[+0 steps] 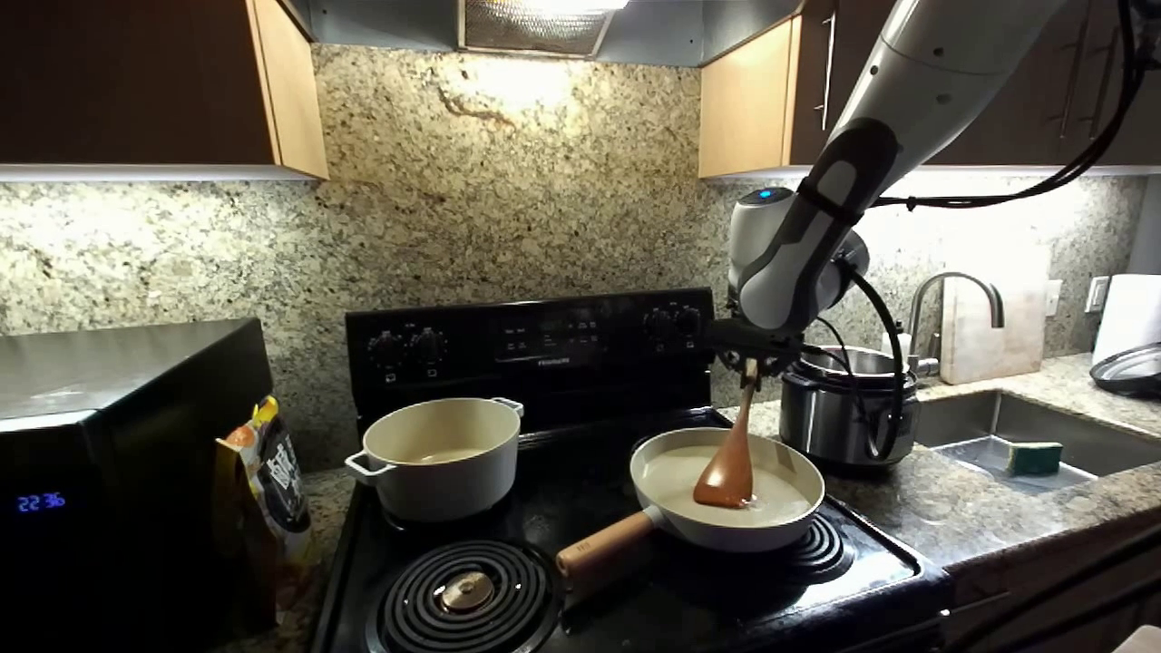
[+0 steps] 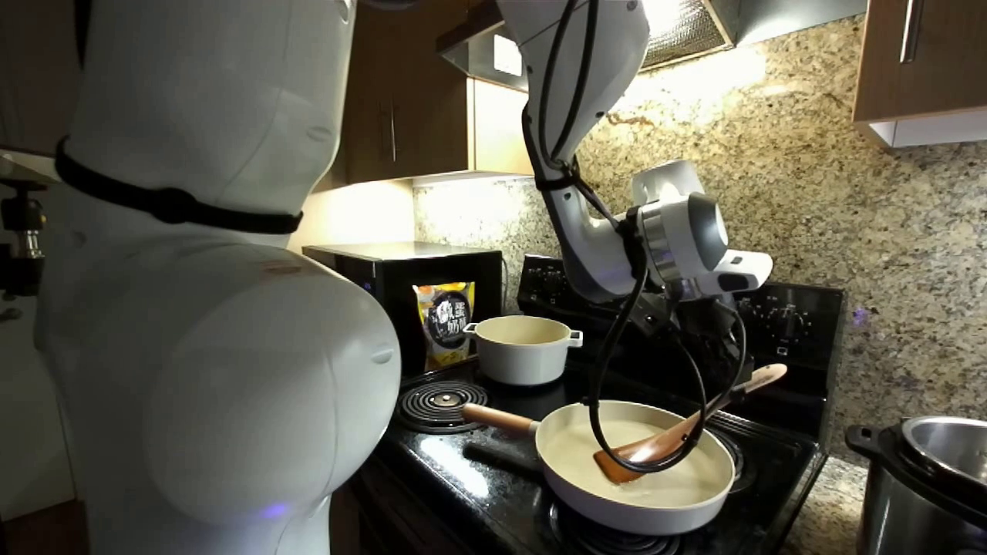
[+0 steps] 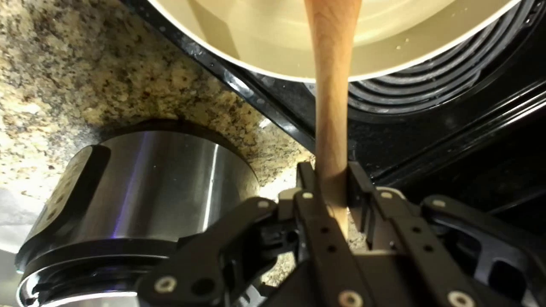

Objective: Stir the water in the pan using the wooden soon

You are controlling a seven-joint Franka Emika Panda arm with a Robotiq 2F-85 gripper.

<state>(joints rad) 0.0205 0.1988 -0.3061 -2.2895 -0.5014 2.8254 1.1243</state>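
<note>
The cream-white pan (image 1: 717, 535) rests on the stove in both exterior views, its brown handle (image 1: 606, 546) turned toward the free front burner. Pale, glossy water (image 2: 678, 482) covers its bottom. Slanting down into it is the wooden spoon (image 1: 728, 467), whose broad head dips in the water near the middle of the pan. In the wrist view my gripper (image 3: 330, 175) is shut on the straight spoon handle (image 3: 332, 111), one finger pad pressed to each side. The spoon head lies beyond the top edge of that view. A cable loop partly covers the spoon in an exterior view (image 2: 655, 449).
A deeper cream pot (image 1: 444, 467) sits on the back burner. Close beside the stove stands a steel cooker pot (image 3: 170, 183) on the granite counter (image 3: 55, 85). My black cable (image 2: 597, 420) hangs in a loop over the pan. A snack bag (image 2: 447, 324) leans at the microwave.
</note>
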